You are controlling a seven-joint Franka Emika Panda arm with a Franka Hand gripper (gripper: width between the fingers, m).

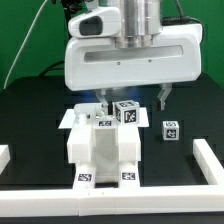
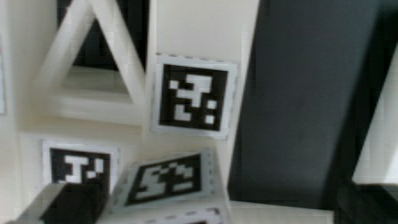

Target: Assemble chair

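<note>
The chair is a chunky white assembly of slabs with black-and-white tags, standing at the front middle of the black table. A tagged white piece sits at its far top, just under my gripper. One dark finger shows to the exterior view's right of that piece. In the wrist view, tagged white chair parts fill the left and middle of the frame, and a tilted tagged piece lies between my fingertips. The gripper stands open, with a gap beside the piece.
A small loose tagged white block lies to the exterior view's right of the chair. A flat white board lies behind the chair, showing on both sides. Plain white border rails run along the front, left and right.
</note>
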